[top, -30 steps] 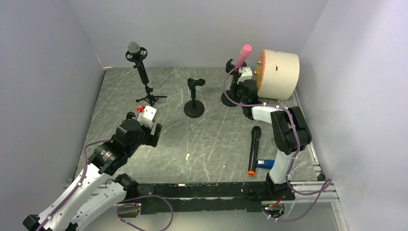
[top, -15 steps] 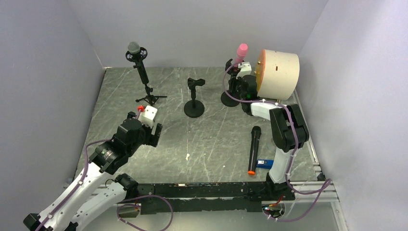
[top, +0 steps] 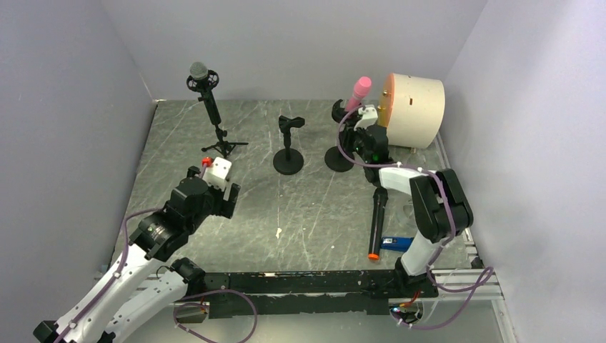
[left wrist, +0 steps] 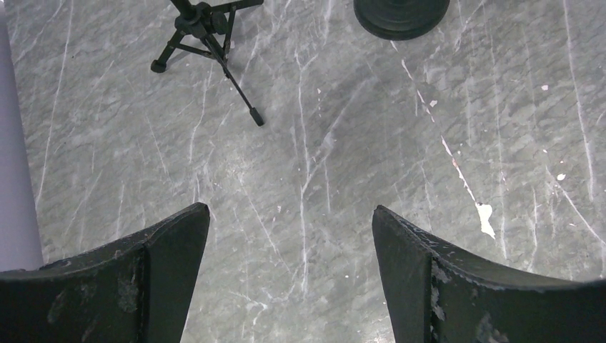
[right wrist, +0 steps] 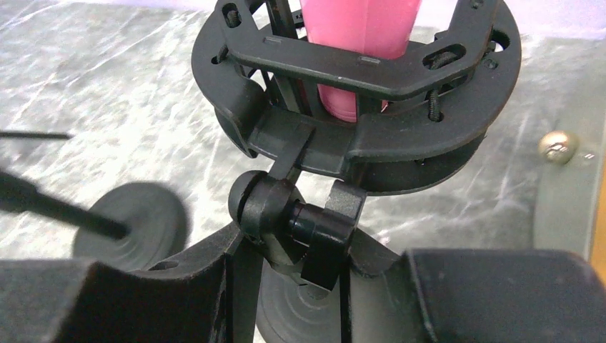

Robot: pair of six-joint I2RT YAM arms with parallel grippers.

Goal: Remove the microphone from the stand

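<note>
Our right gripper [right wrist: 318, 268] flanks the joint of the stand [top: 336, 158] near the far right corner of the table [top: 300, 207], but we cannot tell whether its fingers clamp it. The pink microphone [top: 359, 88] sits in the stand's cradle. Our left gripper [left wrist: 289, 243] hangs wide open near the left edge.

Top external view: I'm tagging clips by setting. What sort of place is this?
Probably a robot test cell: plain grey walls box in a marble-look table, the left arm and right arm are bolted at its edge, and the pink microphone looks like a prop.
</note>
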